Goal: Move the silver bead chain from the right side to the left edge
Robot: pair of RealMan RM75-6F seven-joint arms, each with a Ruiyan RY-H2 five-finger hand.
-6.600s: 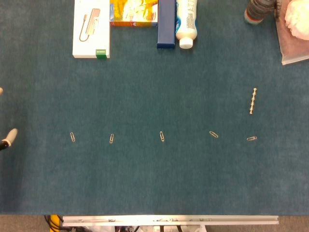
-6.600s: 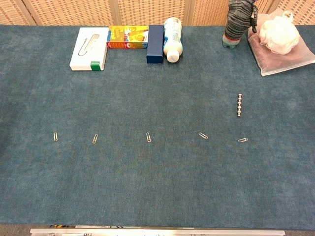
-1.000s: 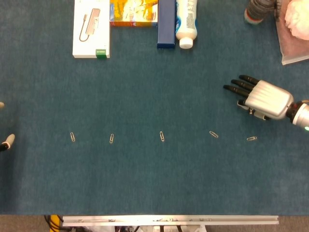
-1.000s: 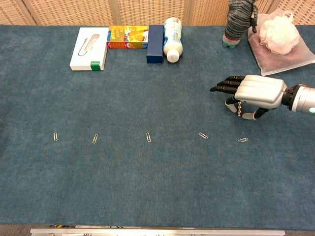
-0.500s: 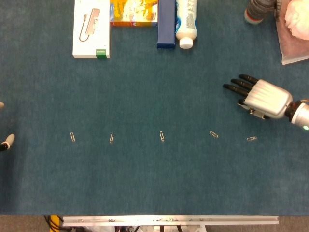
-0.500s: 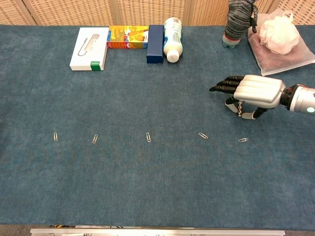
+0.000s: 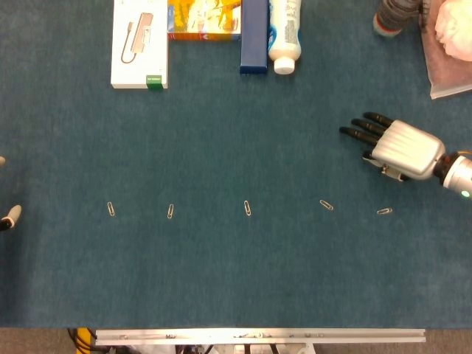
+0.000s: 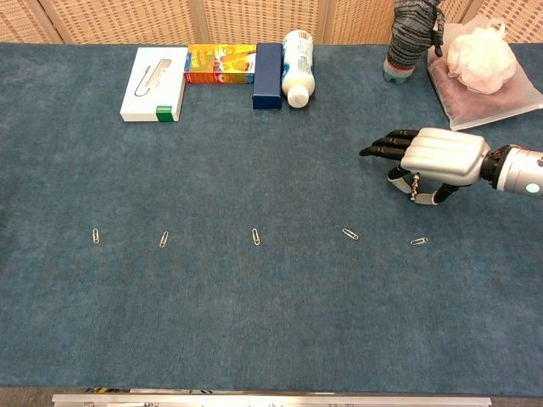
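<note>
In the chest view the silver bead chain point(image 8: 414, 187) shows short and nearly upright beneath my right hand point(image 8: 434, 161). That hand hovers palm down at the right of the blue mat and pinches the chain near its lower end between its thumb and a curled finger; the black fingers point(image 8: 386, 146) stretch out to the left. In the head view the right hand point(image 7: 398, 149) covers the chain. Only a pale tip of my left hand point(image 7: 7, 216) shows at the mat's left edge, and its pose is unreadable.
Several paper clips lie in a row across the mat, the nearest point(image 8: 418, 242) just below the right hand. At the back stand a white box point(image 8: 154, 83), a blue box point(image 8: 267, 75) and a white bottle point(image 8: 297, 55). A plastic bag point(image 8: 479, 76) sits at the back right.
Since 6.6 s ago the right hand has come in over the chain and closed on it. Over the last second it has crept slightly up and back with the chain.
</note>
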